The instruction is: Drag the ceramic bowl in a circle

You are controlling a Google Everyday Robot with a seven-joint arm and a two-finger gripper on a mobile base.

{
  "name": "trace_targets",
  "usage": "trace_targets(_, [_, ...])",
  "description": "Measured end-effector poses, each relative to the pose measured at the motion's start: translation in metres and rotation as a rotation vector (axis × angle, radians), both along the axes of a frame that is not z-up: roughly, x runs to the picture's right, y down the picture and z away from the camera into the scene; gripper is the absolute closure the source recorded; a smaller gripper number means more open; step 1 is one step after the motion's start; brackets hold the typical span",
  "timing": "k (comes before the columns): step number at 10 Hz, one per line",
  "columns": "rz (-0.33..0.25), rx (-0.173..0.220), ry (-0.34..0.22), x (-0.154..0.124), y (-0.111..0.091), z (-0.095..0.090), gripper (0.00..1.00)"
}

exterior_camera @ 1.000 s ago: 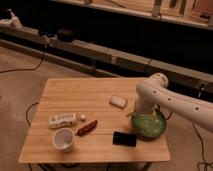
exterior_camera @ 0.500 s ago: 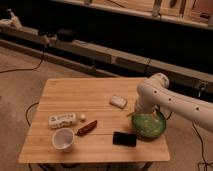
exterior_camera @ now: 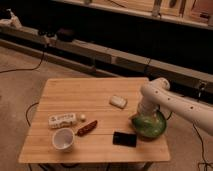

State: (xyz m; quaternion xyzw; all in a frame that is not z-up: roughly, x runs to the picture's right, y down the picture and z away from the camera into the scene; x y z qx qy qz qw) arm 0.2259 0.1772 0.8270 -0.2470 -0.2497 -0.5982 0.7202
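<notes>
The green ceramic bowl (exterior_camera: 149, 125) sits near the right front edge of the wooden table (exterior_camera: 80, 92), wide and shallow with a darker rim. My white arm comes in from the right and bends down over the bowl. The gripper (exterior_camera: 140, 116) is at the bowl's rear left rim, mostly hidden by the arm and the bowl.
A black flat object (exterior_camera: 124, 138) lies just left of the bowl. A white cup (exterior_camera: 63, 139) stands at the front left, with a reddish-brown packet (exterior_camera: 86, 128), a white box (exterior_camera: 62, 120) and a small white ball (exterior_camera: 82, 117) near it. A white pad (exterior_camera: 118, 101) lies mid-table.
</notes>
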Motion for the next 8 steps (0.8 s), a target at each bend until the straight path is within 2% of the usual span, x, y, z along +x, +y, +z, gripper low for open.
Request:
trace_targets(3, [-0.023, 0.025, -0.027, -0.008, -0.017, 0.020, 0.20])
trace_targets(5, [-0.011, 0.022, -0.029, -0.009, -0.016, 0.032, 0.20])
trace_targets(8, [-0.013, 0.009, -0.052, -0.028, -0.013, 0.042, 0.20])
